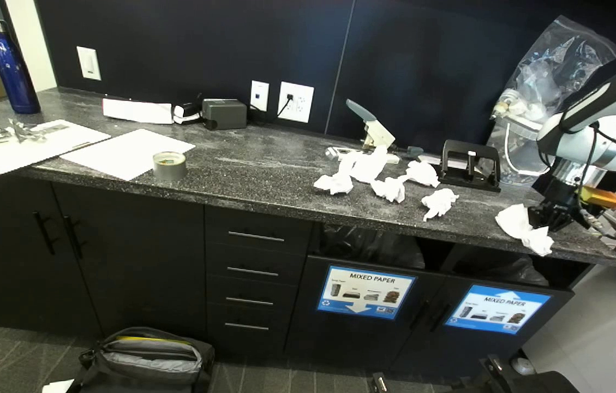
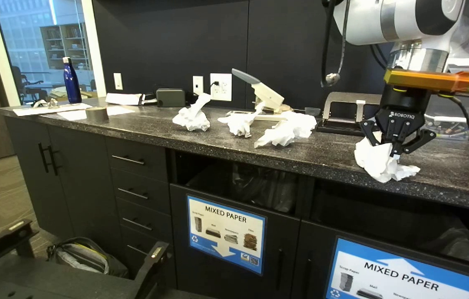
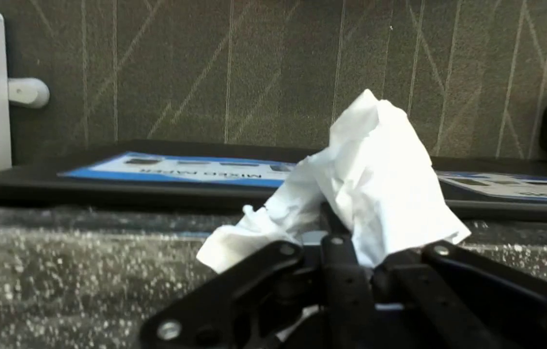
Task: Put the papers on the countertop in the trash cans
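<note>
Fingers [image 3: 346, 286] pinch paper wad [image 2: 377, 164] tight at near edge of worktop [image 1: 264, 180]. Likely pick-up step; next: lower into right trash can [image 1: 466, 344].

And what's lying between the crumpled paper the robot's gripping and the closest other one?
Just bare countertop, seen in both exterior views, between the paper wad in the end effector and the nearest loose wad.

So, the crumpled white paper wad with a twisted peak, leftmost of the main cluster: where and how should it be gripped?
Probably by the raised twisted peak, from above, with jaws to either side. In an exterior view, the crumpled white paper wad spreads broad on the dark speckled stone countertop, while its peak is narrower and juts up.
</note>
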You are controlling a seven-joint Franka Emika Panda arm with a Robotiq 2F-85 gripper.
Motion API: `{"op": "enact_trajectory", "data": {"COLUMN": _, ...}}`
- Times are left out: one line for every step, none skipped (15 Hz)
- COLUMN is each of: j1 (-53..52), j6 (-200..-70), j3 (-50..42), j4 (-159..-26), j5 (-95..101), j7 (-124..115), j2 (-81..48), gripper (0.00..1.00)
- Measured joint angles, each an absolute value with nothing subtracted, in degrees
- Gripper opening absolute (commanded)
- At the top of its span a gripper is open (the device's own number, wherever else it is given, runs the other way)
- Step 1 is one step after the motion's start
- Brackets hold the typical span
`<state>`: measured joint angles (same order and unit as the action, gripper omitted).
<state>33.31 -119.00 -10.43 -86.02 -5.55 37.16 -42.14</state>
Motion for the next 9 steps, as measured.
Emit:
{"op": "enact_trajectory", "data": {"j1": 33.25, "j6": -119.99, "j3": -10.79, "j4": -88.79, "j5": -5.22, "j7": 36.19, "j2": -40.73, "gripper": 0.04}}
{"op": "enact_trajectory", "data": {"j1": 33.24, "j6": -120.99, "j3": -10.99, "j4": -91.63, "j5": -4.77, "j7": 35.18, "j2": -39.39, "gripper": 0.04}}
{"op": "enact_trajectory", "data": {"j1": 33.24, "j6": -121.77, "j3": -11.15, "j4": -94.57, "j5": -4.43, "j7": 34.48, "j2": -38.07, "gripper": 0.05}}
{"op": "enact_trajectory", "data": {"j1": 33.23, "j6": -122.52, "j3": -11.30, "j4": -97.41, "j5": -3.96, "j7": 34.05, "j2": -36.84, "gripper": 0.05}}
{"op": "enact_trajectory", "data": {"j1": 33.23, "j6": -123.33, "j3": -11.49, "j4": -100.34, "j5": -3.47, "j7": 33.71, "j2": -35.63, "gripper": 0.04}}
{"op": "enact_trajectory", "data": {"j1": 33.24, "j6": -124.40, "j3": -11.80, "j4": -103.41, "j5": -3.07, "j7": 33.58, "j2": -34.43, "gripper": 0.03}}
{"op": "enact_trajectory", "data": {"j1": 33.26, "j6": -125.73, "j3": -12.15, "j4": -106.45, "j5": -2.81, "j7": 33.58, "j2": -33.32, "gripper": 0.04}}
{"op": "enact_trajectory", "data": {"j1": 33.30, "j6": -127.67, "j3": -12.53, "j4": -109.53, "j5": -2.57, "j7": 33.59, "j2": -32.22, "gripper": 0.03}}
{"op": "enact_trajectory", "data": {"j1": 33.37, "j6": -130.32, "j3": -12.85, "j4": -112.73, "j5": -2.43, "j7": 33.73, "j2": -31.12, "gripper": 0.04}}
